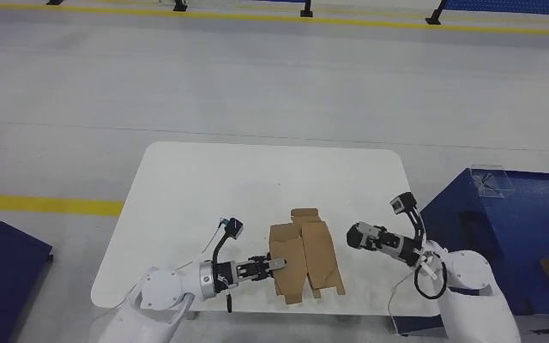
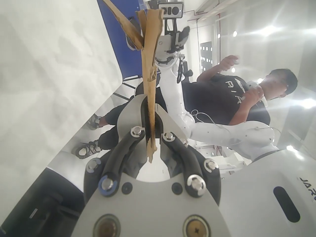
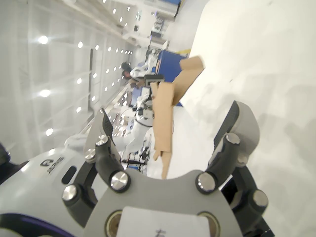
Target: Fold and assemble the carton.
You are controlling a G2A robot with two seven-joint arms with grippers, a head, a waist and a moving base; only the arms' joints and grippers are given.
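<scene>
Holding tight, the left gripper (image 1: 273,266) has its fingers squeezed together on the carton (image 1: 304,257). It pinches the carton's left long edge, on the half closest to the robot. The carton is flat brown cardboard, not a box yet. The white table (image 1: 197,197) is under the carton, and I cannot tell if the carton rests on it or is lifted a little. The carton's long way runs from the robot outward, leaning a bit.

Farther along, on the carton's right side, is the right gripper (image 3: 167,114). Its fingers are wide apart and hold nothing. It is just beside the carton's right edge, not touching, and that edge points into the gap between the fingers. At the carton's far end, small flaps (image 1: 306,214) stick out.

I think the free right gripper should go to the carton's right edge next and pinch it.
</scene>
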